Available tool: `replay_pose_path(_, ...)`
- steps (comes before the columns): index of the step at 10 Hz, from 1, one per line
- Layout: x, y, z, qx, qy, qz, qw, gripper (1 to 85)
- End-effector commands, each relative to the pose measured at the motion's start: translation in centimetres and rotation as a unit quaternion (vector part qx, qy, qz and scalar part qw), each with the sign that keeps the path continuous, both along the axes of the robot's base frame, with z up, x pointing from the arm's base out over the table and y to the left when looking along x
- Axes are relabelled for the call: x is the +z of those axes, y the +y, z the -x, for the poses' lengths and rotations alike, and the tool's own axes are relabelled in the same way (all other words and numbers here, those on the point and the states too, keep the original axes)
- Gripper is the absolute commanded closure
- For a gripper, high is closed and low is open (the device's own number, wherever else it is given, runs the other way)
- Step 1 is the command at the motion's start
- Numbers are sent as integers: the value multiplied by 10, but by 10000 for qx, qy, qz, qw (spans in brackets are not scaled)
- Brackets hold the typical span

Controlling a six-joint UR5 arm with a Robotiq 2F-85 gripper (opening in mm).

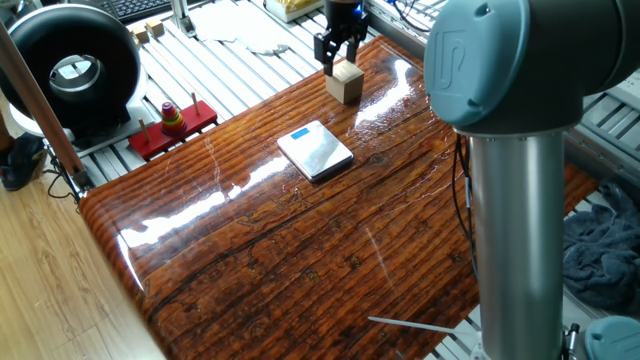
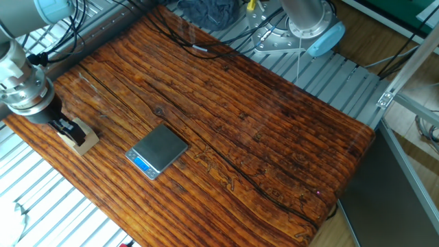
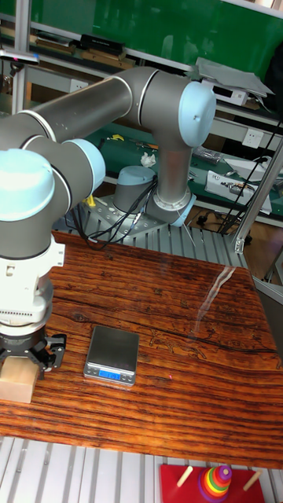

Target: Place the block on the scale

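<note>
The block point(image 1: 347, 85) is a light tan wooden cube at the far edge of the striped wooden table point(image 1: 300, 250). It also shows at the left edge in the other fixed view point(image 2: 84, 142) and in the tall view point(image 3: 16, 383). My gripper point(image 1: 338, 62) point(image 2: 66, 127) point(image 3: 31, 360) points down right over it. Its fingers are spread open, with the tips at the block's top. The scale point(image 1: 316, 150) point(image 2: 158, 150) point(image 3: 112, 354) is a flat silver square with a blue display strip. It lies bare a short way from the block, toward the table's middle.
A red base with coloured stacking rings point(image 1: 172, 125) point(image 3: 212, 481) stands off the table's edge. A black round device point(image 1: 70, 70) and a keyboard point(image 1: 140, 8) lie beyond it. The arm's grey column point(image 1: 520, 200) fills the near right. The block sits near the table's edge.
</note>
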State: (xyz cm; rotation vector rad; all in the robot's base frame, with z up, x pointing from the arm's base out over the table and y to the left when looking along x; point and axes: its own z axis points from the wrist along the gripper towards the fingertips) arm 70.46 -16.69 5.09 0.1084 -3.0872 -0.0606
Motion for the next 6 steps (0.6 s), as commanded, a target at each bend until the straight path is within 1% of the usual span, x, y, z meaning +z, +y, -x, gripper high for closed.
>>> replay_pose_path(1, 0, -1, 3, -37, 39, -15, 10000, 200)
replay_pose_path(4, 0, -1, 3, -36, 47, -23, 10000, 207)
replay_pose_path(6, 2, -2, 6, -74, 79, -5, 9999, 207)
